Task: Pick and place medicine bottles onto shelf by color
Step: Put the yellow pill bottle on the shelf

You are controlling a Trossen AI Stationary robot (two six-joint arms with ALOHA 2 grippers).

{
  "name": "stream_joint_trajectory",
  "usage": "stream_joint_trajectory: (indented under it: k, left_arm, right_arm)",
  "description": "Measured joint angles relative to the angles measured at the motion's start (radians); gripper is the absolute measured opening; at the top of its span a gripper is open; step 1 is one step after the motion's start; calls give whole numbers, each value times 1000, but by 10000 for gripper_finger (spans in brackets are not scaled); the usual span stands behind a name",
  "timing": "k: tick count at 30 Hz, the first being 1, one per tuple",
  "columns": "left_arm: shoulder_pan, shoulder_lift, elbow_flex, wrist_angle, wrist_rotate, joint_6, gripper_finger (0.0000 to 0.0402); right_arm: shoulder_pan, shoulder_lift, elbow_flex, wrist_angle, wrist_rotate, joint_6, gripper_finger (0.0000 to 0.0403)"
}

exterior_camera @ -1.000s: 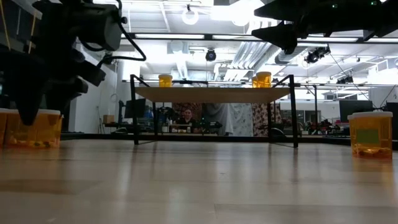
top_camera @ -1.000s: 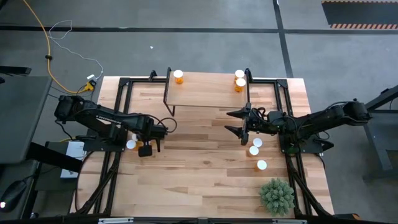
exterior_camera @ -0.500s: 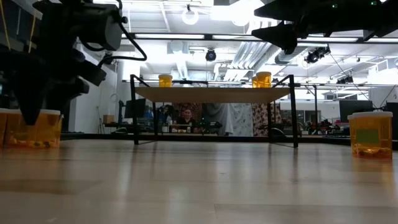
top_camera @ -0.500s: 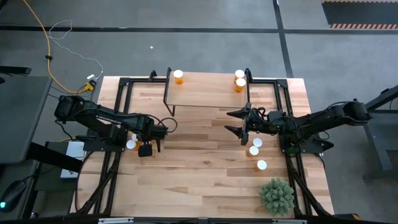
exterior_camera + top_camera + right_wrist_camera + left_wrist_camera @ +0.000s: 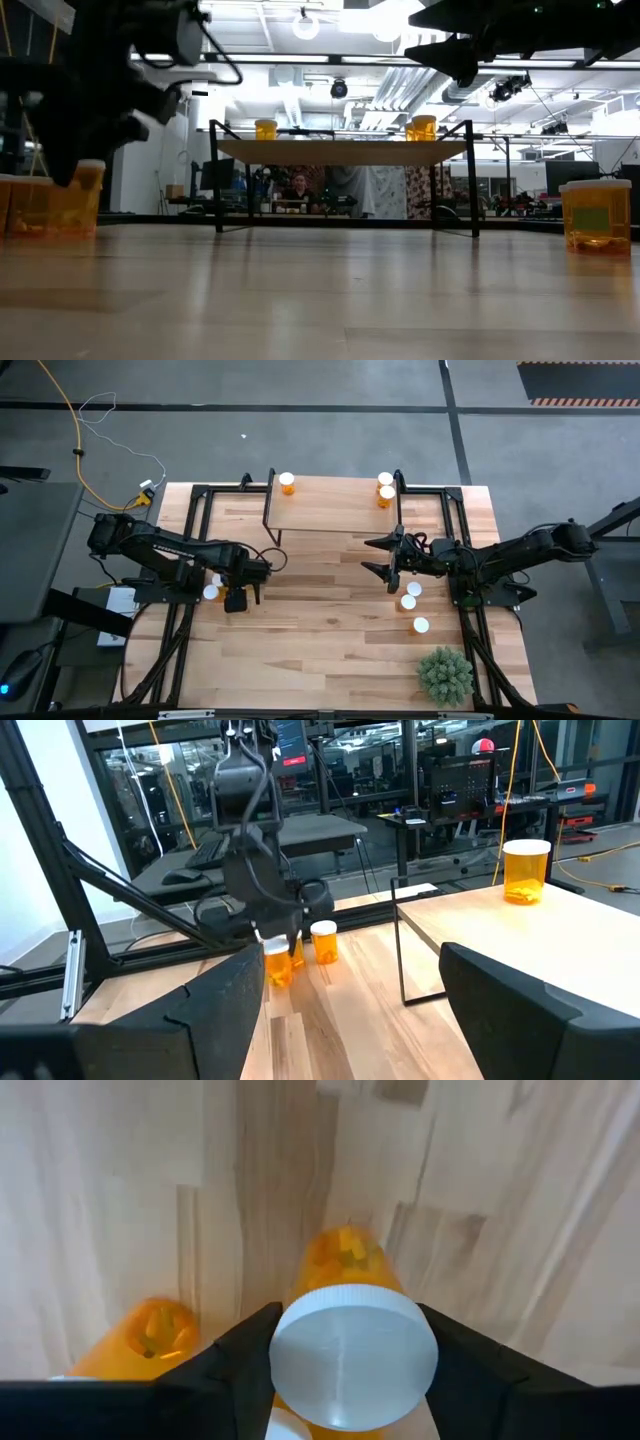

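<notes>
The left tool [image 5: 345,1370] is lifting a medicine bottle [image 5: 345,1340] at the left side of the counter [image 5: 330,620], its two dark fingers [image 5: 235,1365] flanking the bottle's white cap [image 5: 355,1355]. The fingers stand close beside the cap and already grip the bottle. In the high view the same tool [image 5: 236,598] is seen just beside another bottle [image 5: 210,592]; a second orange bottle [image 5: 150,1335] also shows close by in the wrist view.

The bottle is judged to be light, rigid and smooth-walled, so it is likely to slip or tip if pinched off-centre. A hold across the cap or just under it, square to the axis, is judged safest, with modest force, since thin plastic may flex.

The neighbouring bottle is the nearest obstacle: it could be knocked over when the grasped one is lifted. The shelf [image 5: 330,510] stands at the far edge of the counter, with one bottle [image 5: 287,482] at its left end and two [image 5: 385,490] at its right end. Its thin black legs [image 5: 218,175] must be cleared on approach.

The right tool [image 5: 385,563] hangs with its fingers spread, holding nothing, near the counter's middle-right, above three more bottles [image 5: 410,600]. A green spiky plant [image 5: 445,675] sits at the near right corner, well apart from the work.
</notes>
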Motion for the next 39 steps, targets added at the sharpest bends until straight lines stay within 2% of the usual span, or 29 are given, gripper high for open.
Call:
stream_joint_trajectory:
  k: [4,11,19,24,31,35,39]
  left_arm:
    - [0,0,91,-42,-5,18,207]
    - [0,0,301,-141,-16,47,190]
    - [20,24,610,-180,-197,152,202]
    - [124,142,810,-215,-233,248,197]
    - [315,391,1064,-292,-237,378,204]
    - [406,489,1146,-338,-236,393,205]
    - [475,530,1172,-365,-221,393,206]
  right_arm:
    - [0,0,0,0,0,0,291]
    - [0,0,0,0,0,0,291]
    - [0,0,0,1,0,1,291]
    - [0,0,0,3,0,17,291]
    - [0,0,0,5,0,17,291]
    - [0,0,0,4,0,16,291]
    - [0,0,0,1,0,16,291]
